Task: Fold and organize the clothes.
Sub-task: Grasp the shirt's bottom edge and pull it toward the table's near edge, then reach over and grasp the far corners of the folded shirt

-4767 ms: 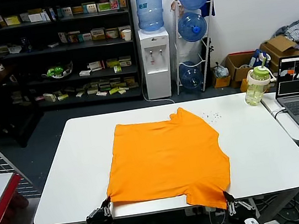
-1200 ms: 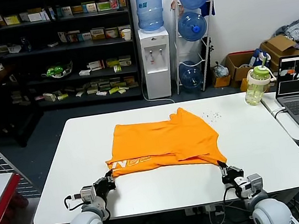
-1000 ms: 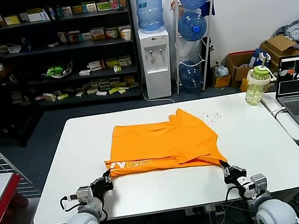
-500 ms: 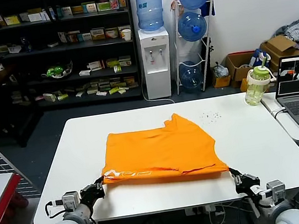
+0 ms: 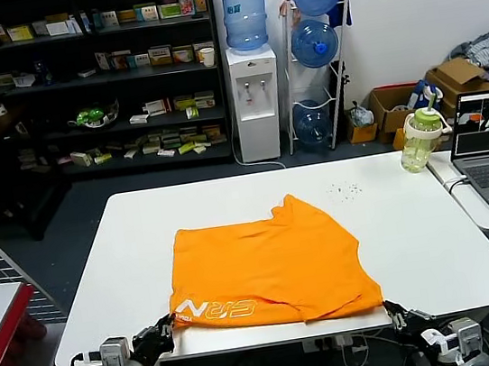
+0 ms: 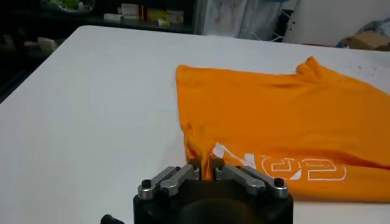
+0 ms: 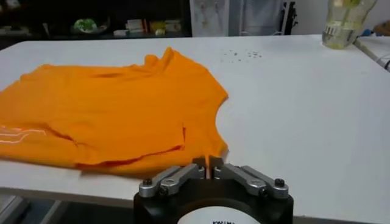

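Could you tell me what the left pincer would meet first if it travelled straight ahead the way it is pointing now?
Almost at once, the near left corner of the orange T-shirt: the left pincer points straight at that folded edge, which sits at its tips.

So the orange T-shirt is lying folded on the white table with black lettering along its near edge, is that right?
Not quite. The lettering on the orange T-shirt is white, not black, as the head view shows. The rest holds: the shirt lies folded on the white table, lettering along its near edge.
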`<action>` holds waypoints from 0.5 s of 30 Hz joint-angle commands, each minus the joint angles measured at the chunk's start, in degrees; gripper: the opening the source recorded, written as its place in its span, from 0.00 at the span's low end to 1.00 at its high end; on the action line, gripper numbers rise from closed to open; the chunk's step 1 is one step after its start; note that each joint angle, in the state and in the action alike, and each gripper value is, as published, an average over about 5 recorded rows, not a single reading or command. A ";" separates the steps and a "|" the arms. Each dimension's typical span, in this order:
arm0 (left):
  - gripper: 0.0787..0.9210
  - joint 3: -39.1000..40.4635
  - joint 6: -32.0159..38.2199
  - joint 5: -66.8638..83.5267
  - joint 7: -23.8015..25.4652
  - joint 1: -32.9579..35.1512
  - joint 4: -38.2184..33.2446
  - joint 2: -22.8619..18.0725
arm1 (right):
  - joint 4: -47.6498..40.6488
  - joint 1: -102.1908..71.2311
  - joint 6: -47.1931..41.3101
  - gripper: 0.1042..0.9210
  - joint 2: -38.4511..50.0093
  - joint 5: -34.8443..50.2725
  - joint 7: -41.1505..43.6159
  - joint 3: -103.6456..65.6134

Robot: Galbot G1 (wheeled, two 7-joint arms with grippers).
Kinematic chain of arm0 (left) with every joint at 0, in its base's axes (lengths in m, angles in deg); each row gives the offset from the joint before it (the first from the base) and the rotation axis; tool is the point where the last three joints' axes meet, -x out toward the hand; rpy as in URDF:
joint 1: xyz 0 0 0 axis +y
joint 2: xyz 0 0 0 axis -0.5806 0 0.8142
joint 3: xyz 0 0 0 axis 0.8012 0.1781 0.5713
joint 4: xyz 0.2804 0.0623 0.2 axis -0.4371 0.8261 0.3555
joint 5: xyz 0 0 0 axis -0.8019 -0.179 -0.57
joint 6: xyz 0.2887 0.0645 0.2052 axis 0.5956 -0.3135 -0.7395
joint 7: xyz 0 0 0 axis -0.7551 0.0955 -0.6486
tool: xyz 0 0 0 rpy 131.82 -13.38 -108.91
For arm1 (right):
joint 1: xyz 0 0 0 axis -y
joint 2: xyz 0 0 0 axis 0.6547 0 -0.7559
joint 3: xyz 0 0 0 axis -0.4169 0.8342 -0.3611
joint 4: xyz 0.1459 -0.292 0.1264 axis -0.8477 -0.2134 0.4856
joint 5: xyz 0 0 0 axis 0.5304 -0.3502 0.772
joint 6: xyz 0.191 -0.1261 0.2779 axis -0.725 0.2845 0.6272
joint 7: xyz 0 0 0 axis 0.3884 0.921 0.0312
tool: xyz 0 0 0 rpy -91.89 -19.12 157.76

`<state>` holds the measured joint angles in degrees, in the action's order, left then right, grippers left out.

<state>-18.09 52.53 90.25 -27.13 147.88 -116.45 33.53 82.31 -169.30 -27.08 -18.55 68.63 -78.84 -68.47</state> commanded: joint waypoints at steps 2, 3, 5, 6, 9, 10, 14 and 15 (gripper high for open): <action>0.31 -1.22 -0.70 0.25 -0.57 1.93 -2.37 1.19 | 2.42 0.54 -0.37 0.31 1.78 -0.87 -0.04 -1.39; 0.34 -1.48 -0.74 0.41 -0.65 1.27 -2.47 1.35 | 2.27 2.22 -0.04 0.35 2.22 -0.30 0.05 -1.40; 0.41 -2.11 -0.67 0.69 -0.49 -0.76 -2.27 1.63 | 1.40 6.94 0.59 0.41 3.03 1.28 0.22 -0.87; 0.44 -2.40 -0.44 0.80 -0.16 -2.14 -1.85 1.70 | 0.66 10.07 0.81 0.45 3.38 2.24 0.24 -0.21; 0.54 -2.38 1.73 0.54 2.34 -8.37 1.51 1.28 | -4.96 23.18 0.95 0.56 3.54 5.05 -0.17 3.85; 0.58 -1.94 2.74 0.25 3.53 -11.22 3.40 0.83 | -7.57 27.93 0.91 0.59 3.26 5.97 -0.50 5.68; 0.72 1.37 5.64 -1.36 8.10 -25.49 14.29 -2.22 | -19.91 47.45 0.53 0.73 0.84 10.03 -1.83 14.73; 0.75 2.38 5.89 -1.63 9.12 -28.93 17.49 -3.06 | -23.14 51.59 0.42 0.77 -0.01 10.50 -1.90 17.05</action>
<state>-18.81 54.73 89.94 -24.05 139.02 -112.82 33.51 76.02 -149.70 -26.82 -16.93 73.28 -79.68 -63.57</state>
